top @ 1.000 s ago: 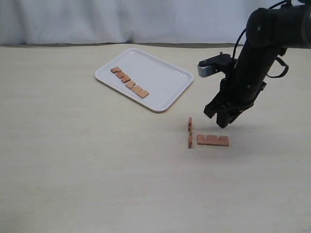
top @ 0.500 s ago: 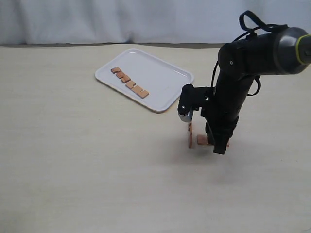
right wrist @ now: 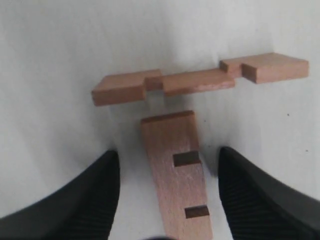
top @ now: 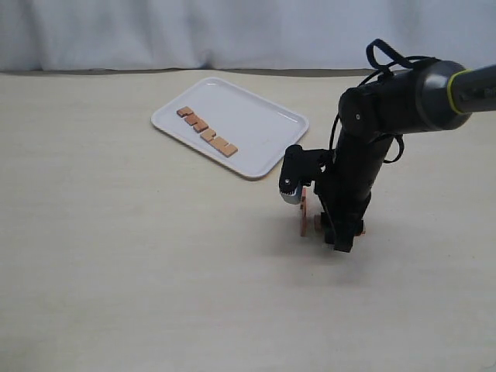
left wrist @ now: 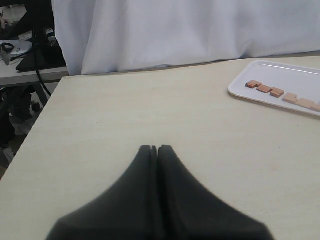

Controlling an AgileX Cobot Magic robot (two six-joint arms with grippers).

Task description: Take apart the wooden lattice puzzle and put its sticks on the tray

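Note:
No assembled wooden lattice puzzle shows; two loose sticks lie on the table. One flat notched stick [right wrist: 175, 165] lies between the fingers of my open right gripper [right wrist: 169, 172], which touch neither side of it. In the exterior view that gripper [top: 339, 236] is down at the table over this stick [top: 318, 222]. A second notched stick [right wrist: 200, 80] lies crosswise just beyond the first, and stands on edge [top: 303, 215] in the exterior view. The white tray [top: 256, 116] holds a row of sticks [top: 205, 133]. My left gripper [left wrist: 154, 148] is shut and empty, far from the tray [left wrist: 235, 92].
A white curtain hangs behind the table. In the left wrist view the table's edge runs past a desk with cables [left wrist: 30, 45]. Bare tabletop lies between the tray and the loose sticks.
My right arm has swung down and to the left, from above and right of the two loose sticks to table level, straddling the flat one. The sticks have not moved.

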